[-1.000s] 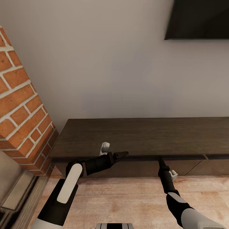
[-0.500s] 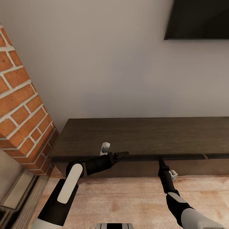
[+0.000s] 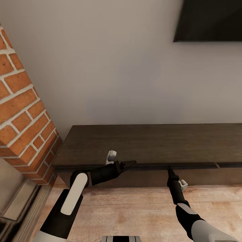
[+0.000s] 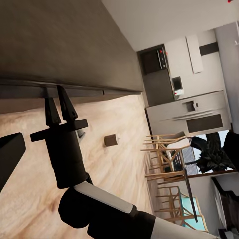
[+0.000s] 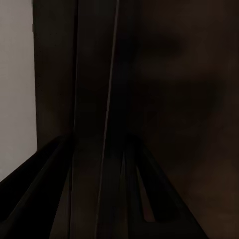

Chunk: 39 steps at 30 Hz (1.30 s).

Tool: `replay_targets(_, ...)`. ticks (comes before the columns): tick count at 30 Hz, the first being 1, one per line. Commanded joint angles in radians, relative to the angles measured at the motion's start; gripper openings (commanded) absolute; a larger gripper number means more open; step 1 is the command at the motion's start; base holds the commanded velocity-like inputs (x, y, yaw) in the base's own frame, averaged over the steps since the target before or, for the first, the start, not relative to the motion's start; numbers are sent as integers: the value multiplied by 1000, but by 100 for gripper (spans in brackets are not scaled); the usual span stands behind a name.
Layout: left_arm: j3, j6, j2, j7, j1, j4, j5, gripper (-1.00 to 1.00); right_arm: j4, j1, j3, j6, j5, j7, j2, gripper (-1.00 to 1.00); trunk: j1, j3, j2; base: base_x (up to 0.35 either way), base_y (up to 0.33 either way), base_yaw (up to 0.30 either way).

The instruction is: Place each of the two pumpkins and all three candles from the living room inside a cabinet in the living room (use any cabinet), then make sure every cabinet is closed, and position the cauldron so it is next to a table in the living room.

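Note:
The cabinet (image 3: 151,143) is a long, low dark-brown unit against the wall, and its drawer fronts look flush. My right gripper (image 3: 169,169) points at the seam under the cabinet top. In the left wrist view its two fingers (image 4: 64,102) stand slightly apart at that edge. In the right wrist view the gripper (image 5: 97,144) is open, right against the dark front (image 5: 174,99). My left gripper (image 3: 130,163) hovers along the front edge further left and is open and empty. The pumpkins, two of the candles, cauldron and table are out of view.
A brick fireplace (image 3: 23,111) juts out at the left end of the cabinet. A dark TV (image 3: 208,20) hangs above it. In the left wrist view, a small brown candle (image 4: 110,140) lies on the wood floor. Dining chairs (image 4: 167,164) and kitchen units (image 4: 189,112) stand beyond it.
The drawer front beside my right gripper looked slightly out a second ago and now lies flush. Both arms have stayed almost still.

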Motion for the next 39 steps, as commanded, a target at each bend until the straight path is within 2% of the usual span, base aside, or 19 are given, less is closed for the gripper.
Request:
replay_targets(1,1,3,0,-7,0,0,-6,100,1,0,5,-4,1,4,0,-100,0,-1,0,-116,0,0)
replay_targets(39,1,3,0,-7,0,0,-6,100,1,0,5,-6,1,4,0,-100,0,-1,0,-41,0,0)
